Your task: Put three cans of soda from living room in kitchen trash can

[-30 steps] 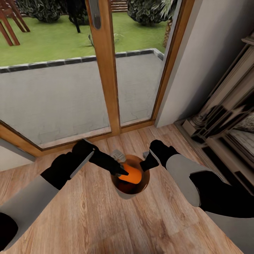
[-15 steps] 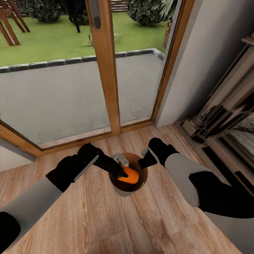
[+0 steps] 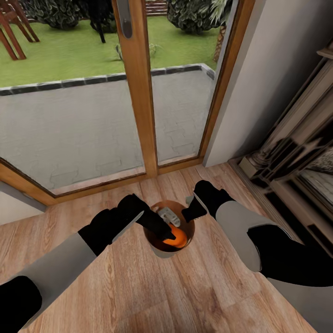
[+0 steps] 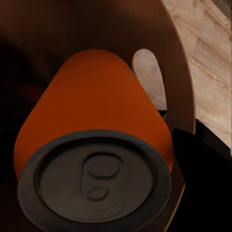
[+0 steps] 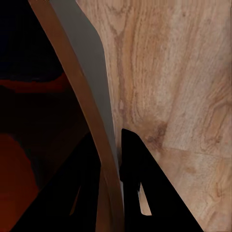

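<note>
Trash can standing on the wood floor just short of the glass door, open boards toward 6 o'clock, a dark cabinet crowding 3 o'clock. Left pincer sunk inside the can, clenched on an orange soda can below the brown rim, a fingertip showing beside the can. Right pincer clamped astride the rim at 1 o'clock, one finger inside, one outside; bin bottom too dark to make out.
</note>
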You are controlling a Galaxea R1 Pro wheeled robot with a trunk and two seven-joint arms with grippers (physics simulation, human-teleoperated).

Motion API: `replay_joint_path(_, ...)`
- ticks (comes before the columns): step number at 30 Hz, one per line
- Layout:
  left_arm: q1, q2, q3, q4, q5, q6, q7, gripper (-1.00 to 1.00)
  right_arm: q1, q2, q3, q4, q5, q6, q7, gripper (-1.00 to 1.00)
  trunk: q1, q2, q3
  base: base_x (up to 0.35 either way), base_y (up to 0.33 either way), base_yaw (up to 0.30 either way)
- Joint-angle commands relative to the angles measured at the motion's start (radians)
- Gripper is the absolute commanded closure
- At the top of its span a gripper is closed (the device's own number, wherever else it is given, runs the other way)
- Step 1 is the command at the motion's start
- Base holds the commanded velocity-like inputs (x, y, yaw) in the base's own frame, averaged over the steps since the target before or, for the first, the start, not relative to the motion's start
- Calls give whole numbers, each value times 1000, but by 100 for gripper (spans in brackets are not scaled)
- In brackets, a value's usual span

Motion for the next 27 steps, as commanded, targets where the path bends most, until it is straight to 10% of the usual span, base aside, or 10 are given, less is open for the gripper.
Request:
replay_joint_path(1,1,0,-2,0,21,8,0,100,0,0,-19,0,-52,10,7,100,0,0,0,0,0,0)
replay_joint_path(27,1,-1,-12,4,19,8,132,100,0,0,-19,1,-52,10,6,100,0,0,0,0,0,0)
